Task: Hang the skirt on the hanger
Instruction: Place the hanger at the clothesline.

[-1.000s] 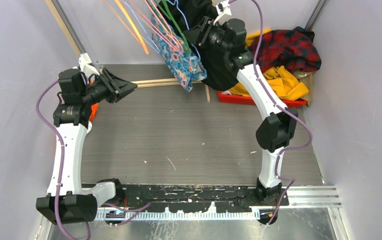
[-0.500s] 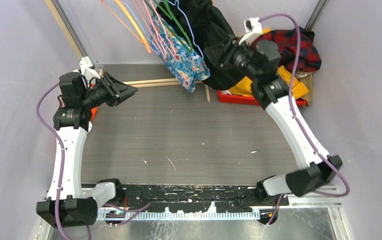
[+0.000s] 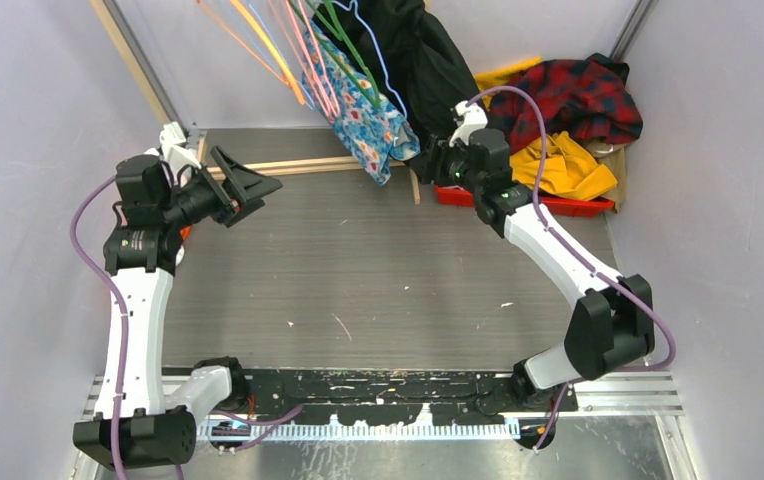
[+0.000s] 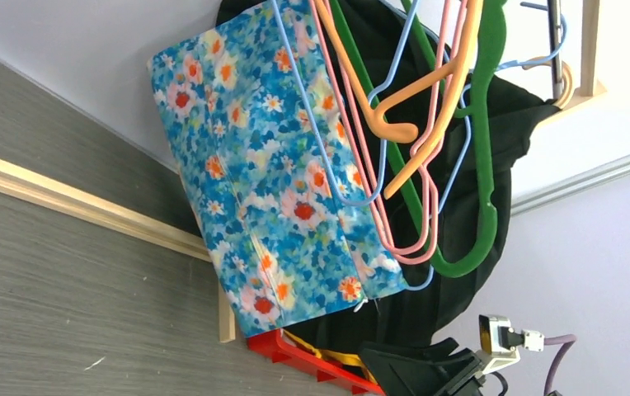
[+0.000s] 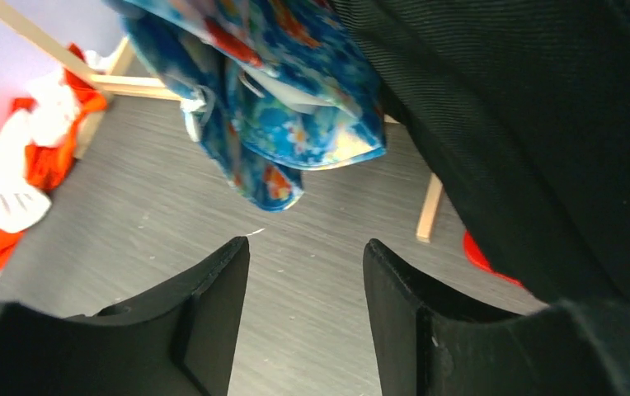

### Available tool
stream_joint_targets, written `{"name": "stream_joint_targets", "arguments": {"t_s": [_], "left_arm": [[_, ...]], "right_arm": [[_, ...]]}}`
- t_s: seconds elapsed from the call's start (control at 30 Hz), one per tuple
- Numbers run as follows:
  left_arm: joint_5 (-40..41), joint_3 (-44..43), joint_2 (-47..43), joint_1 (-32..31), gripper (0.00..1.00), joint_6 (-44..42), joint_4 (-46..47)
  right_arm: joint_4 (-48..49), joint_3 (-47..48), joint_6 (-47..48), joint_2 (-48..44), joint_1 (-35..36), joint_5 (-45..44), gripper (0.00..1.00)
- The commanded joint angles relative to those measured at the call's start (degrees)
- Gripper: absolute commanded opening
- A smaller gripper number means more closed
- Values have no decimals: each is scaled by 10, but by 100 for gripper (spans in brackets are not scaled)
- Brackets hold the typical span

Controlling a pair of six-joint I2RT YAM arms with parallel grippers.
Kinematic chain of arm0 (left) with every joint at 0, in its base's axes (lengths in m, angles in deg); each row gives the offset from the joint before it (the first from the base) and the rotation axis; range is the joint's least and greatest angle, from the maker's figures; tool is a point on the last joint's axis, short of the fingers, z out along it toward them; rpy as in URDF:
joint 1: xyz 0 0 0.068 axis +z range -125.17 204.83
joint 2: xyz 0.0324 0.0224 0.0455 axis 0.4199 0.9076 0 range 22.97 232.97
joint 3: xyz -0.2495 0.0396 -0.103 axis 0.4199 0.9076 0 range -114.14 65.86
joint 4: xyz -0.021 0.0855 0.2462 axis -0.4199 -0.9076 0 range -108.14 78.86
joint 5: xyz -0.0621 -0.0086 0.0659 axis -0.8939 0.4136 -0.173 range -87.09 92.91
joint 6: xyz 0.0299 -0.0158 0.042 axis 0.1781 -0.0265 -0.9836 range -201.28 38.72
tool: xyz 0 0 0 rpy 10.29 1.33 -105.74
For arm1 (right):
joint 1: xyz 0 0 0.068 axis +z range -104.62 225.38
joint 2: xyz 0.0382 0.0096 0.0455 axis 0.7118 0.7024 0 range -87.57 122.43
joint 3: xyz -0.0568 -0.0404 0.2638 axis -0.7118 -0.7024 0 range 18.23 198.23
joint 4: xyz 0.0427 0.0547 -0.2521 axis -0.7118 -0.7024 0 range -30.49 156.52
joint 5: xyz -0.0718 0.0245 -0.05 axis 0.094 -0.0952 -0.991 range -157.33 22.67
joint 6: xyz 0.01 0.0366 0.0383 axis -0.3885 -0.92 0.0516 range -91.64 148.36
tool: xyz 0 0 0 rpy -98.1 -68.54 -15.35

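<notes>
we count: 1 skirt [image 4: 279, 181] | 1 black coat [image 3: 428, 60] | 1 red tray [image 3: 558, 203] | 1 plaid garment [image 3: 573, 95] | 1 yellow garment [image 3: 568, 165] | hangers [image 4: 394, 129] in 4 colours, exact number dunno

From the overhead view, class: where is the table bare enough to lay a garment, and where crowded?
Bare: the table middle, between left arm and right arm, from the wooden strip to the base rail. Crowded: the far edge, where the skirt, black coat and hangers hang, and the red tray of clothes at far right.

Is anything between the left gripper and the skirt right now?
Nothing visible. The left gripper, open, faces the skirt across open air; only a wooden strip lies flat below. The black coat hangs on the skirt's far side.
</notes>
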Motion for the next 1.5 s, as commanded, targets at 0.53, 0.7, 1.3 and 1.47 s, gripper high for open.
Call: {"name": "stream_joint_targets", "arguments": {"t_s": [0.53,0.7,1.3,1.47], "left_arm": [[-4,5,2,5,85,-20,3],[-4,9,9,5,84,-22,6],[-6,14,25,5,80,-22,22],[-6,11,26,5,79,-22,22]], "right_arm": [[227,23,105,115,2,-16,43],[252,20,101,131,1,-16,42],[277,17,97,150,1,-42,31],[277,25,100,150,2,-57,38]]}}
